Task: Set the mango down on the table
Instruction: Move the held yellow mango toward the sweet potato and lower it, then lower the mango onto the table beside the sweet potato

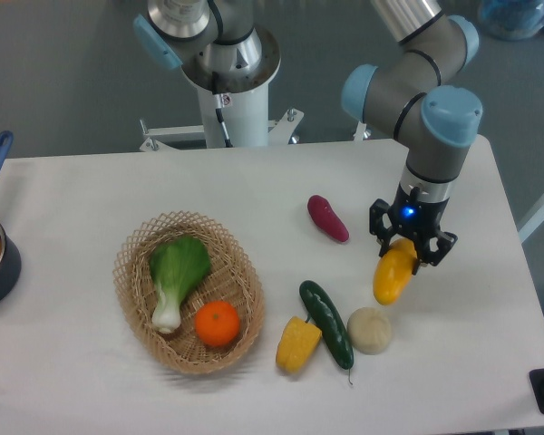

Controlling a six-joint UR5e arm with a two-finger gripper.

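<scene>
Yellow-orange, the mango [393, 275] hangs clenched at its upper end in my end effector [405, 249], its long axis tilted down and to the left. It sits over bare white table [471, 362], right of the purple sweet potato [328, 218] and just above the round beige ball [370, 330]. I judge the drop is straight down.

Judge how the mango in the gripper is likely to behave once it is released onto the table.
The mango looks smooth and oval, so it could roll slightly on the flat table. It hangs tilted from the gripper, held at its upper end, so it may tip onto its side. It seems rigid, not floppy.
</scene>
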